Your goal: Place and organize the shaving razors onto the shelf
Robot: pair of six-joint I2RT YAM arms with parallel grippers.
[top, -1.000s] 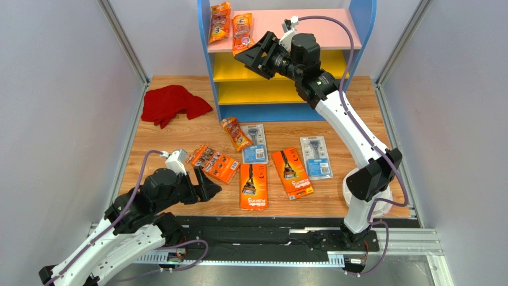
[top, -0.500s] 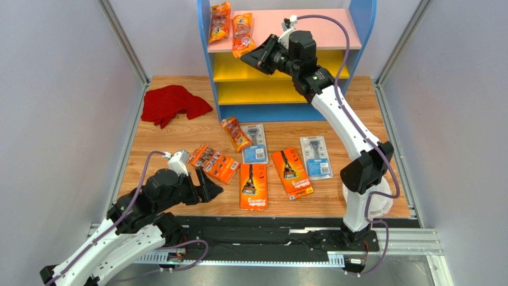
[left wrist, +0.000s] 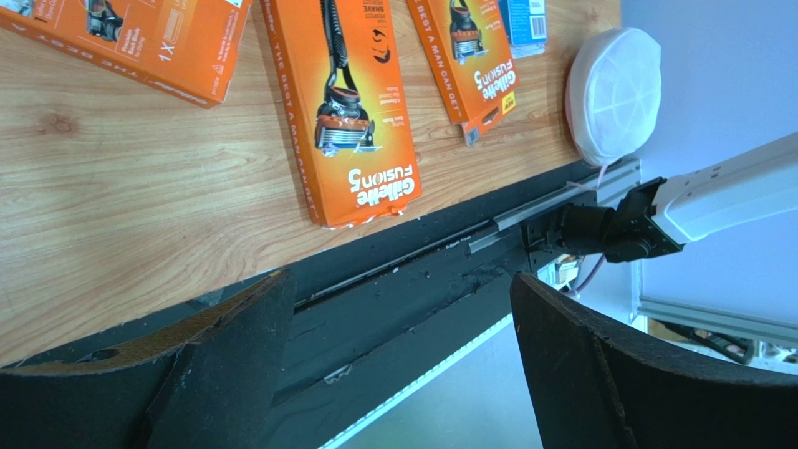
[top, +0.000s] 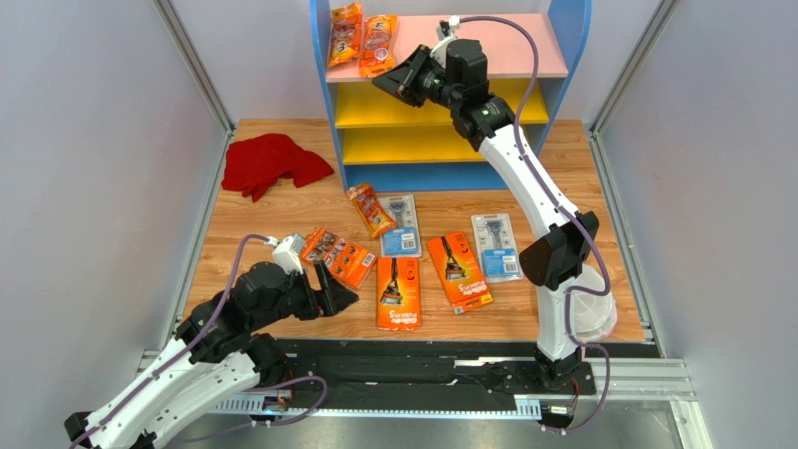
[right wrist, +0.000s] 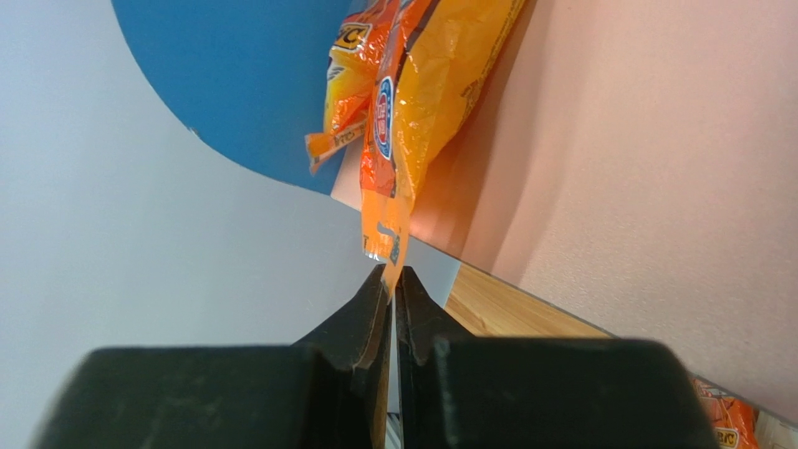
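The shelf (top: 487, 37) stands at the back with two narrow orange bags of shaving razors on its pink top board (right wrist: 656, 168). My right gripper (top: 391, 79) (right wrist: 393, 273) is shut on the hanging tab of the right bag (top: 378, 44) (right wrist: 426, 84), beside the left bag (top: 345, 33). On the table lie an orange box (top: 337, 256), an orange bag (top: 371, 210), two orange cards (top: 398, 292) (top: 459, 271) and two grey-blue blister cards (top: 400, 225) (top: 496, 245). My left gripper (top: 332, 290) (left wrist: 398, 290) is open and empty, near the orange box, over the table's front edge.
A red cloth (top: 272, 164) lies left of the shelf. A round white lidded dish (left wrist: 613, 94) sits by the right arm's base. A black rail (left wrist: 421, 281) runs along the table's front edge. Grey walls close in both sides.
The right gripper shut on the bag's tab and moved up and back, sliding the bag farther onto the pink board. The left gripper edged slightly right.
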